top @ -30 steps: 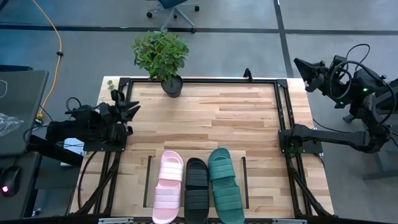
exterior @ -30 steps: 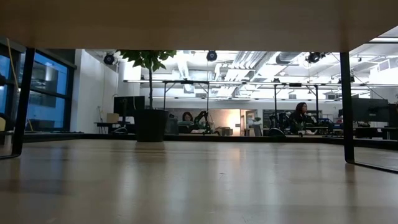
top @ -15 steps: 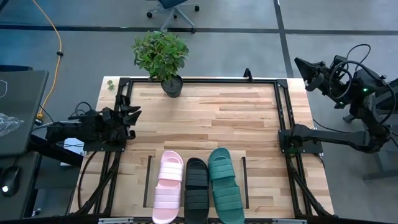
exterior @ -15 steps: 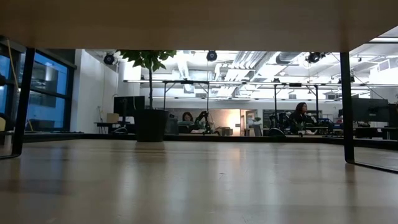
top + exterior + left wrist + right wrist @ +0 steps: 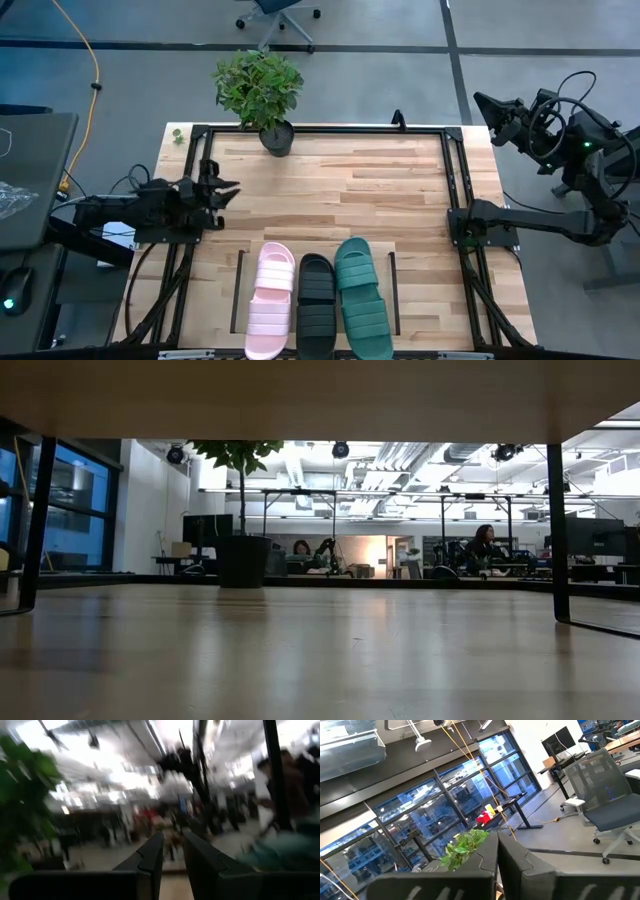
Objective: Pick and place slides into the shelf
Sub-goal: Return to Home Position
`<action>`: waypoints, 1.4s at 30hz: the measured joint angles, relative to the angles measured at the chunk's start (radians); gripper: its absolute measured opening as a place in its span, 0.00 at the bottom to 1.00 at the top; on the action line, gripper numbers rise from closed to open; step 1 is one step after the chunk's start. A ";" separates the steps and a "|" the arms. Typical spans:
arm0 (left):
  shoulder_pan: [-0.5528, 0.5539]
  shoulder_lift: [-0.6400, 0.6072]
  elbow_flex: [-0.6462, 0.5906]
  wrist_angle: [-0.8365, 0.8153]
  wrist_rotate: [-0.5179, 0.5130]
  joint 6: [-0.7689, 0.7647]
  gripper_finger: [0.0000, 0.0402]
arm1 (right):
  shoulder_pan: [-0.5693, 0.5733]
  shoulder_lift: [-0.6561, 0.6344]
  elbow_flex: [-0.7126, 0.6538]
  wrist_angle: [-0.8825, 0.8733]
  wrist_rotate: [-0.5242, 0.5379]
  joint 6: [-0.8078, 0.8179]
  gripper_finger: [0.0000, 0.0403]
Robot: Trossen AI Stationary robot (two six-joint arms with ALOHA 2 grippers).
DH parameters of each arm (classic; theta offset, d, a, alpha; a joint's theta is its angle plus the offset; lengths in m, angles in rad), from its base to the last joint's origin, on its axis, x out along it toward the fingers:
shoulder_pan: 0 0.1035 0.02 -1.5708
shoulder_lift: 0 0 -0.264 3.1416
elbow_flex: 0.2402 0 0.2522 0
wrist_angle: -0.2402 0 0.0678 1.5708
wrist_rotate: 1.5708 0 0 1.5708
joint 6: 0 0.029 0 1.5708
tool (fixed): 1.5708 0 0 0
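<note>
- Slides are all on the shelf [image 5: 394,295]: pink [image 5: 270,300], black [image 5: 317,295] and teal [image 5: 360,295] lie side by side, touching or nearly so. They are well apart from both sets of fingers, and the pink one is nearest the left fingers.
- You have nothing left to carry, so I judge the main danger to be a careless retreat. The sandals' heels reach past the ends of the shelf's rails, so a low sweep across that side could push them askew.
- Your left gripper [image 5: 228,190] hangs at the table's left edge with its fingers [image 5: 150,855] a narrow gap apart and nothing between them.
- Bare wood lies ahead of those fingers, and the black outer frame [image 5: 320,129] runs just beneath and beside them. If you drop the wrist while folding the arm, the tips could strike that frame.
- The potted plant [image 5: 258,85] stands beyond the left fingers and off to one side. A wide swing that way could tip it.
- Your right gripper [image 5: 480,100] waits off the table's far corner with its fingers together and empty. Leave it there.
</note>
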 joint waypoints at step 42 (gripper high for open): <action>0.000 0.005 0.000 -0.379 0.122 0.015 0.01 | 0.000 -0.031 0.000 0.087 -0.164 0.016 0.00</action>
